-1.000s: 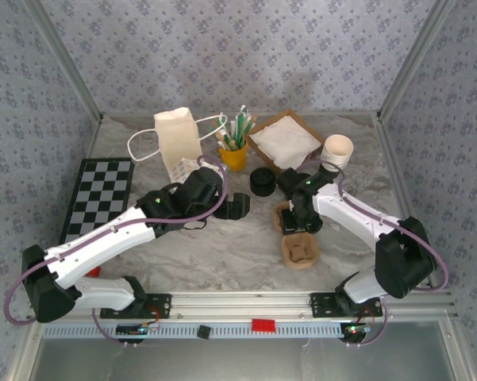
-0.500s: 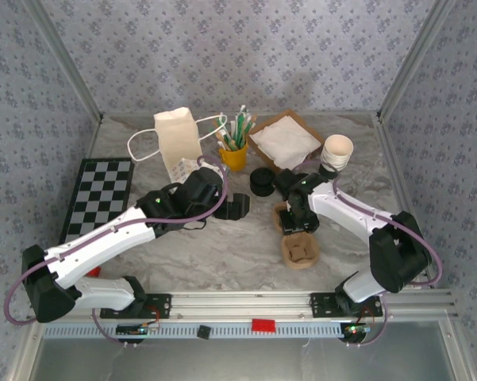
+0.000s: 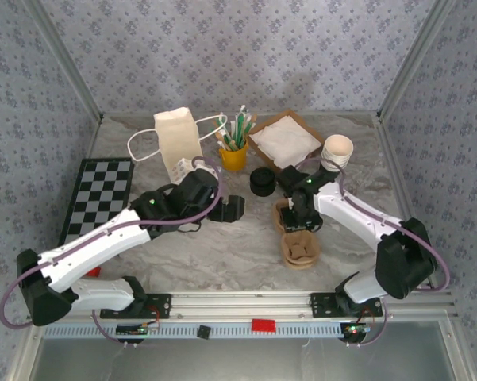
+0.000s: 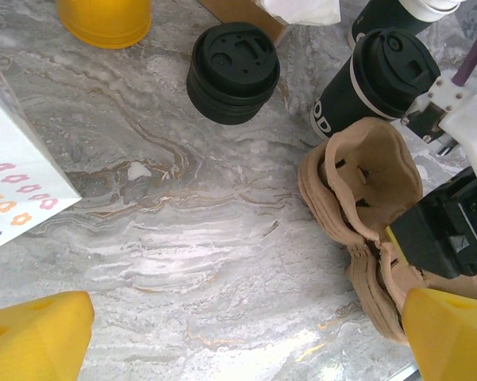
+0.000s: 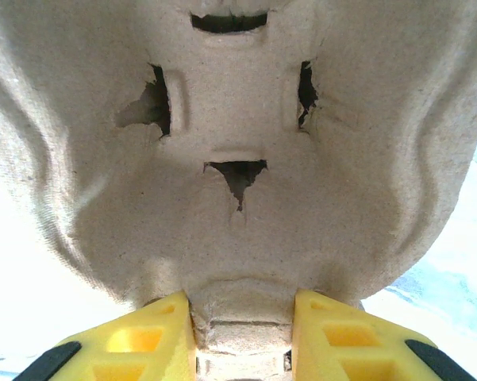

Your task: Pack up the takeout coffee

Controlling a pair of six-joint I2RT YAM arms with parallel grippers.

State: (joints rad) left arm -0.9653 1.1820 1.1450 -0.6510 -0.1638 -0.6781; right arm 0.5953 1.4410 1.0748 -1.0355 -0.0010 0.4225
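Taking the top view as a clock face with the arm bases at 6, a checkerboard mat [image 3: 103,198] lies at 9 on the worktop [image 3: 222,246]. It plays no evident part in the packing. At 11 the white paper bag [image 3: 177,141] stands upright with its handles splayed, probably so it can be loaded last.

The left tool [image 3: 232,208] hangs just left of centre with its jaws spread as wide as they go and nothing between them. Its wrist view looks down on bare marble, with the stack of black lids [image 4: 234,59] at 12 of that frame. It is on the move, ready to help but out of its partner's way.

At 12 on the worktop is the yellow cup [image 3: 233,155] of stirrers. Just right of centre lies the brown pulp cup carrier [image 4: 365,182], the thing the task turns on at present, with its sockets facing up. A lidded black coffee cup [image 4: 381,79] stands touching or almost touching its far edge, so the drink is near the tray meant to hold it.

The right tool [image 5: 242,337] has its jaws drawn narrow onto the carrier's rim, with a yellow pad on each side of a moulded ridge. That edge looks stiff enough to take a pinch. I cannot tell how firm the hold is. An empty paper cup [image 3: 338,149] waits at 2.
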